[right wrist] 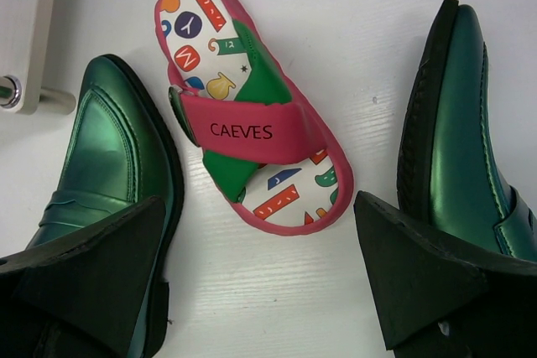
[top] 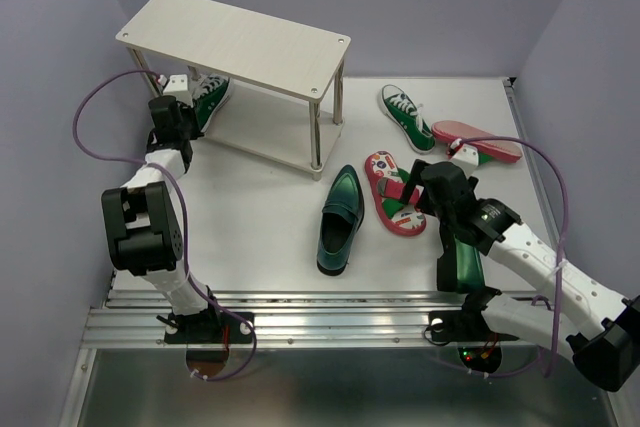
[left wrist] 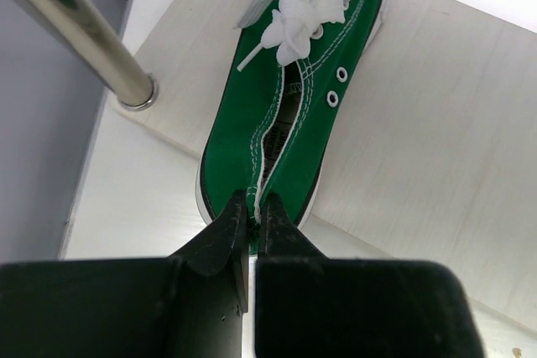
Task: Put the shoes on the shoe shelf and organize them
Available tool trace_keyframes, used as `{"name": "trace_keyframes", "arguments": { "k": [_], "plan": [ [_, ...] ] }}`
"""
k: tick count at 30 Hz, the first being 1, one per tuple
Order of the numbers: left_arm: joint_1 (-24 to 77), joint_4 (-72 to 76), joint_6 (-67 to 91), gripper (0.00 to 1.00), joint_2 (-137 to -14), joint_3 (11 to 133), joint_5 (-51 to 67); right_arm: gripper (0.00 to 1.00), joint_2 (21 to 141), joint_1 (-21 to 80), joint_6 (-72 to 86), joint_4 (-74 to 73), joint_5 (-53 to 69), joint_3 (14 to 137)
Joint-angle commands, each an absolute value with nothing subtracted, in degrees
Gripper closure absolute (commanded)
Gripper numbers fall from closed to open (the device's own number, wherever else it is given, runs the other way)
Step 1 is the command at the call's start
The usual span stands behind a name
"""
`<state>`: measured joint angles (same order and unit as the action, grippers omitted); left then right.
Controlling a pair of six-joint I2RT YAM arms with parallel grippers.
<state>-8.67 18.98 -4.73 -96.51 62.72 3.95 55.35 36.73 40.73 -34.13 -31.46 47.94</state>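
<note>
The left claw point(left wrist: 252, 217) is pinched shut on the heel rim of a green sneaker point(left wrist: 294, 115). The sneaker lies on the lower board point(left wrist: 436, 123) of the shoe shelf point(top: 235, 35), toe pointing in under the top board and heel just over the board's near edge. To finish this placement well, I judge the shoe should go deeper until the heel is fully supported and sits square to the board. The claw can then open cleanly and back out low. The metal leg point(left wrist: 84, 31) stands just beside the shoe's left side, so room there is tight. On the other side the board shows bare wood, which leaves space for the second sneaker point(top: 405, 115), lying well apart on the surface point(top: 260, 217). The right claw point(right wrist: 258, 207) hangs wide open above a red flip-flop point(right wrist: 252, 123), which sits between one loafer point(right wrist: 109, 148) and the other loafer point(right wrist: 470, 148). Both lie close to its fingers, so a descent should centre on the strap
</note>
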Motion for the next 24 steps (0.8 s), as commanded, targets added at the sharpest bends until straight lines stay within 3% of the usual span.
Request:
{"name": "trace_keyframes", "arguments": {
  "k": [1,24],
  "plan": [
    [-8.6,31.1,-6.4,1.0,-90.6,62.3,10.2,0.0,55.7,36.6,40.3,-32.7,-33.0,50.0],
    [-10.8,33.6,-8.9,1.0,-97.4,65.4,10.5,0.0,57.6,36.6,40.2,-32.8,-32.3,50.5]
  ]
}}
